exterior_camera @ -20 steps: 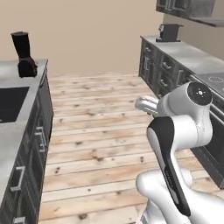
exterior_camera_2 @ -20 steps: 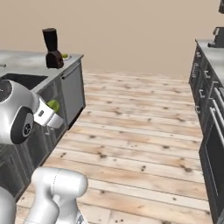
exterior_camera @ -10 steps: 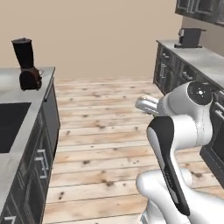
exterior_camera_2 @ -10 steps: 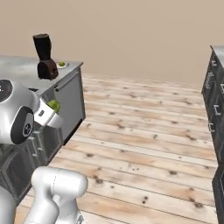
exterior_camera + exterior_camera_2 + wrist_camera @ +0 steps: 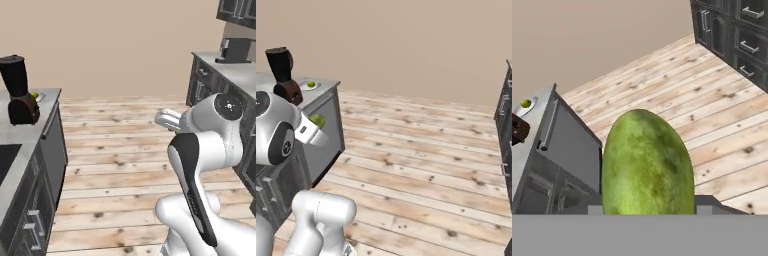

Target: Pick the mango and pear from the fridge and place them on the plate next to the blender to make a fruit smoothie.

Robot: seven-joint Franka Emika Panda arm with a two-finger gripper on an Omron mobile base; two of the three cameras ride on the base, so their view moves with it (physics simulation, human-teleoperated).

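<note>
My gripper is shut on a large green oblong mango, which hides the fingertips in the hand view; the mango also peeks out beside the hand in the right base view. The black blender stands at the far end of the left counter. Right behind it lies the small white plate, with a small yellow-green fruit on it, likely the pear. The gripper hangs over the floor, well short of the plate. The fridge is out of view.
The grey counter with dark cabinet fronts runs along the left, with a dark sink in it. Opposite stands another dark cabinet row carrying a black coffee machine. Open wooden floor lies between them.
The whole picture has shifted: the base has moved, so the blender and its counter now sit nearer in the left base view. The gripper still holds the mango.
</note>
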